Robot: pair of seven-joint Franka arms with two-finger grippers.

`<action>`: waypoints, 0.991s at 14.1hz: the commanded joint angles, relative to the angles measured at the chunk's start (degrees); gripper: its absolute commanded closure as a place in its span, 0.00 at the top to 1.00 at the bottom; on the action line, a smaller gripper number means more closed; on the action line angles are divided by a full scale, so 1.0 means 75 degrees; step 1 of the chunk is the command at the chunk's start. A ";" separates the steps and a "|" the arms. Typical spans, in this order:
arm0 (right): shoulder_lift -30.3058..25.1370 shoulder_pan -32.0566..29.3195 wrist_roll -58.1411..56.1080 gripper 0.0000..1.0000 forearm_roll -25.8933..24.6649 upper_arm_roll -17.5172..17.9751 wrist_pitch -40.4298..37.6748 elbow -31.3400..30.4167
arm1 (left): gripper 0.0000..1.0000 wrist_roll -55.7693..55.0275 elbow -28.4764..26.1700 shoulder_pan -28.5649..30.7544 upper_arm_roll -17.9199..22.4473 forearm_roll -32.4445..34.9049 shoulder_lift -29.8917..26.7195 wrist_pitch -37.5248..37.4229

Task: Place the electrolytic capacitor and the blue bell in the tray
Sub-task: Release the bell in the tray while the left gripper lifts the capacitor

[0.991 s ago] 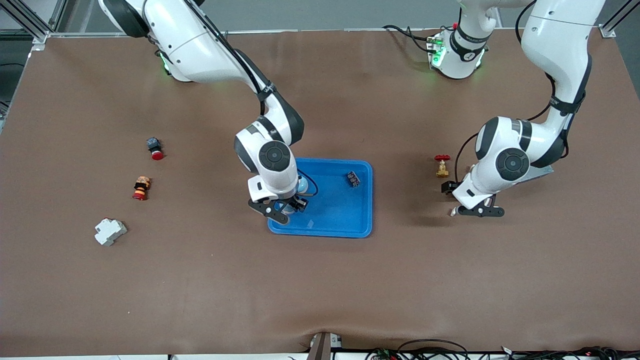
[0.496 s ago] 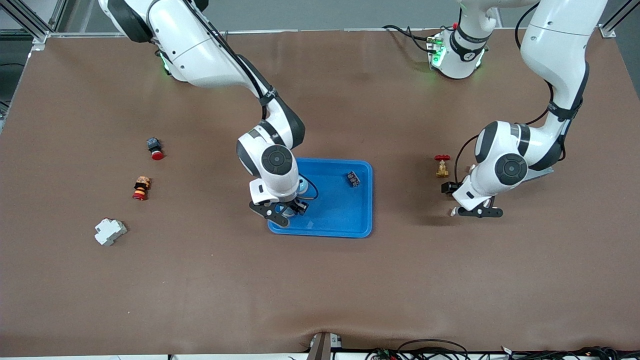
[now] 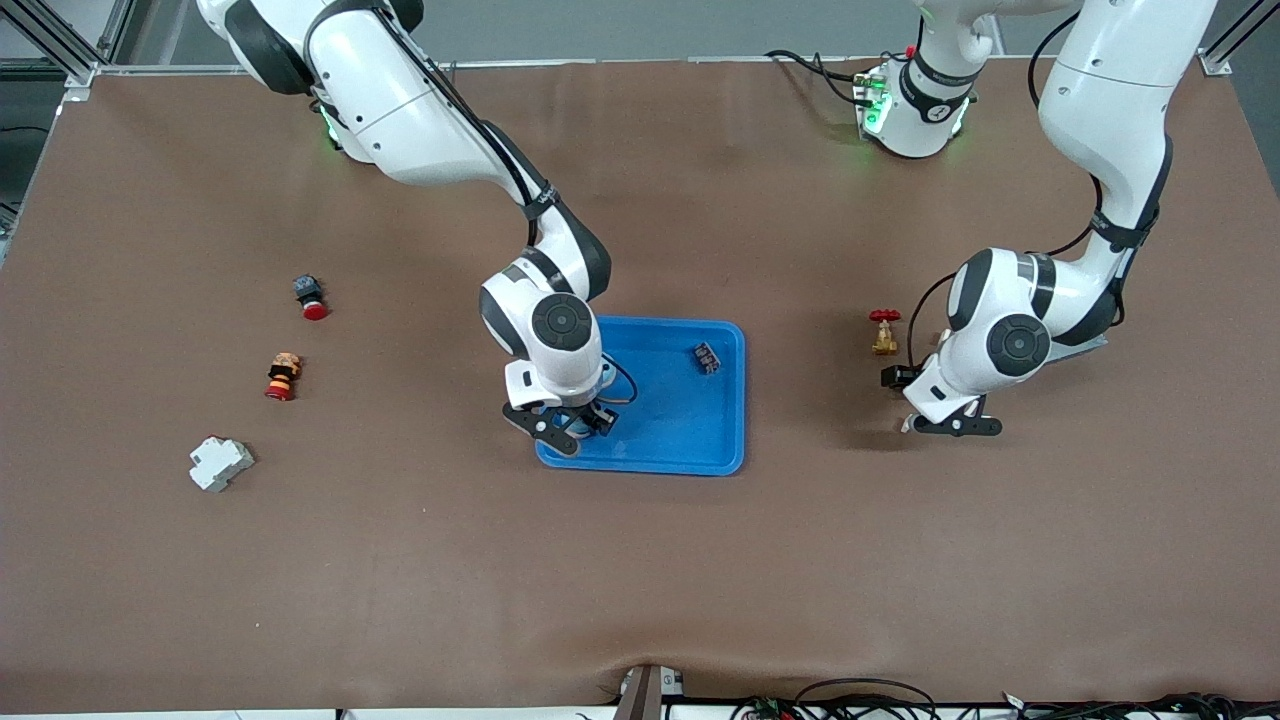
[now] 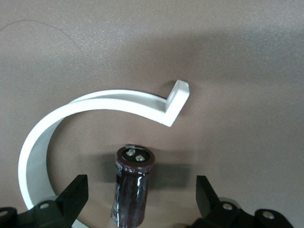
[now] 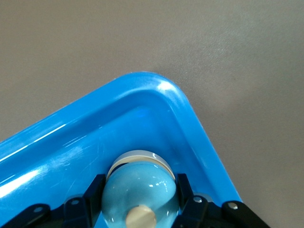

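- While clamped on the glossy light-blue dome bell (image 5: 138, 185), the right gripper (image 3: 560, 428) sits low over the shallow bright-blue plastic tray (image 3: 690, 440), lower-centre of the front view (near a rounded corner).
- Left gripper (image 3: 950, 425), centre-right, jaws spread around the dark cylindrical electrolytic capacitor (image 4: 133, 187), beside a white curved plastic strip (image 4: 102, 107).

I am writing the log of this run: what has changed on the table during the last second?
The right claw, shut on the blue bell, has crept toward the tray's corner nearest the camera. The left claw, open around the lying electrolytic capacitor, shifted slightly. The black part in the tray and the red-handled valve stayed put.
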 commanded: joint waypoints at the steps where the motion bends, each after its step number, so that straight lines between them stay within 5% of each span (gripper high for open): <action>1: 0.0273 0.0155 0.0377 0.00 -0.0194 -0.0050 0.0041 0.0371 | 1.00 -0.0055 0.0043 0.0134 -0.0057 0.0161 0.0034 0.0118; 3: 0.0402 0.0214 0.0529 0.00 -0.0194 -0.0050 0.0018 0.0570 | 0.96 -0.0078 0.0043 0.0239 -0.0057 0.0091 0.0034 0.0246; 6: 0.0414 0.0226 0.0600 0.00 -0.0194 -0.0050 0.0017 0.0606 | 0.67 -0.0032 0.0031 0.0298 -0.0057 0.0091 0.0034 0.0317; 11: 0.0449 0.0249 0.0600 0.00 -0.0275 -0.0062 0.0006 0.0606 | 0.67 -0.0137 0.0031 0.0240 -0.0068 0.0067 0.0069 0.0306; 12: 0.0438 0.0261 0.0600 0.61 -0.0461 -0.0050 -0.0018 0.0606 | 0.67 -0.0149 0.0031 0.0193 -0.0068 0.0067 0.0069 0.0306; 13: 0.0449 0.0261 0.0612 1.00 -0.0486 -0.0050 -0.0029 0.0606 | 0.74 -0.0149 0.0008 0.0170 -0.0068 0.0067 0.0069 0.0283; 14: 0.0438 0.0261 0.0612 1.00 -0.0498 -0.0050 -0.0029 0.0606 | 0.78 -0.0149 0.0007 0.0158 -0.0080 0.0067 0.0069 0.0236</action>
